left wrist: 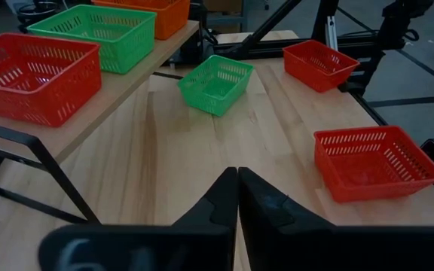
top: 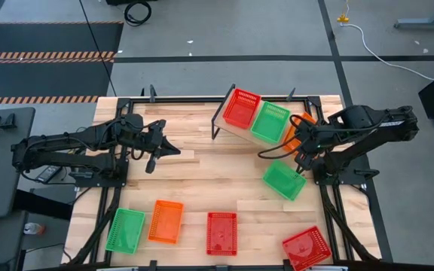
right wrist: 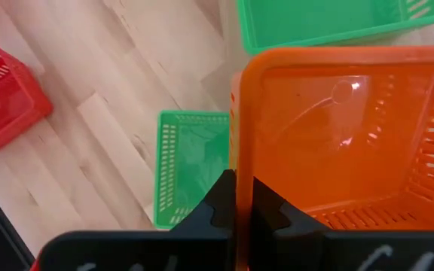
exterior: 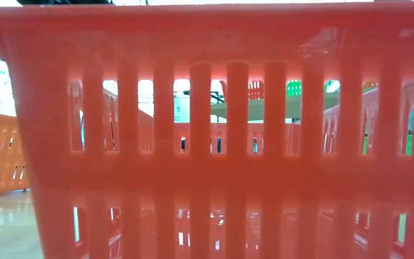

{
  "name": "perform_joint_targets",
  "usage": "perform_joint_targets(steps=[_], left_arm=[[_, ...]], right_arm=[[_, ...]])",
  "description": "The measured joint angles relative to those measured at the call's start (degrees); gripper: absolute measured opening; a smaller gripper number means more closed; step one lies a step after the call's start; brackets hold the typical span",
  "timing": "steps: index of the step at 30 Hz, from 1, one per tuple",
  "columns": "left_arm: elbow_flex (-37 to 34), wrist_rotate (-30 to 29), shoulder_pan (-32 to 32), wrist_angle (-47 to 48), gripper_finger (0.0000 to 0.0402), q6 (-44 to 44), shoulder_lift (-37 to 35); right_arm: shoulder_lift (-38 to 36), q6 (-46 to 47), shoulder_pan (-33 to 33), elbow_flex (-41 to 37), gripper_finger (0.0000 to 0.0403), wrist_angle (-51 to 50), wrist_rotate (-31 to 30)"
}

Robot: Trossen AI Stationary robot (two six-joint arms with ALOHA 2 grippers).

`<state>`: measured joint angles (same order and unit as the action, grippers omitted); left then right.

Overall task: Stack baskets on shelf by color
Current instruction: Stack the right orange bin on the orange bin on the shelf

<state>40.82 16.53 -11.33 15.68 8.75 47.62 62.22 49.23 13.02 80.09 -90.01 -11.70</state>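
Two black jointed arms, the left arm [top: 74,147] and right arm [top: 360,128], each trail thin dark cables beside the wooden table [top: 202,181]. Each ends in matte black, wedge-shaped fingers [left wrist: 224,199] with stepped inner edges.

You find no readable text, no labels, no brand names, no numbers, no signs anywhere in these views.

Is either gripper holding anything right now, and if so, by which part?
The right gripper is shut on the rim of an orange plastic mesh basket at the wooden shelf. The left gripper is shut, holding nothing.
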Motion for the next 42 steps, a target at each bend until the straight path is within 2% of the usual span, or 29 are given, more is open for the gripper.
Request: perform_joint_targets(steps=[8,19,30,39,42], left_arm=[[0.0,0.0,0.0,0.0,0.0024,-0.1,0.0],[0.0,0.0,0.0,0.0,0.0024,-0.1,0.0],[0.0,0.0,0.0,0.0,0.0017,-0.1,0.0],[0.0,0.0,0.0,0.0,0.0024,-0.2,0.0],[0.0,0.0,0.0,-0.1,0.0020,-0.2,0.0]], right_arm=[[0.0,1.6,0.0,0.0,0.0022,0.0,0.0],[0.1,1.3,0.0,0.0,0.0099,0.0,-1.9],[3.2,0.0,0.0,-0.1,0.0090,0.0,-1.7],[6.6,-1.9,0.0,-7.4,0.0089,0.1,1.0],[7.5,-2.4,0.0,-7.6,0.0085,0.0,1.2]])
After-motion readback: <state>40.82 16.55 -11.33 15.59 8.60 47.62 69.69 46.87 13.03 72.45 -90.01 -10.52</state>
